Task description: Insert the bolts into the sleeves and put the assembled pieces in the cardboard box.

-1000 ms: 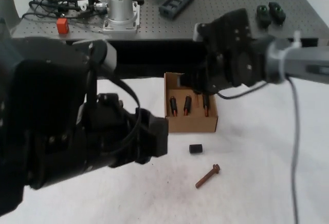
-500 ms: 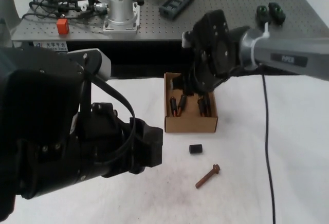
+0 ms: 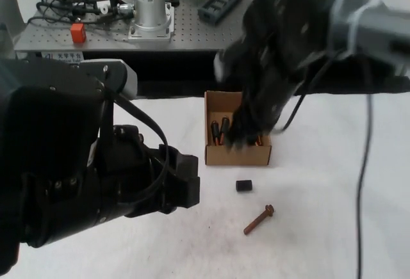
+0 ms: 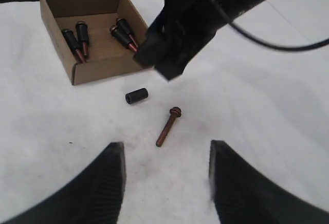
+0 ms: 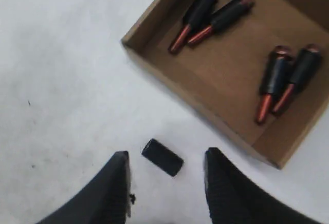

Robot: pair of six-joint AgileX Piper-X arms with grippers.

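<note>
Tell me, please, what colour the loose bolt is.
Coppery brown metal bolt, best in left wrist view.

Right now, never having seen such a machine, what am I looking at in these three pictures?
Two robot arms work at a bench covered with white cloth. One picture looks down from behind them; the other two come from cameras on each arm's wrist. The dark prongs there are grippers: the left gripper and the right gripper, both open and holding nothing. On the cloth lie a copper-coloured bolt and a black sleeve, near a cardboard box holding four assembled pieces.
</note>
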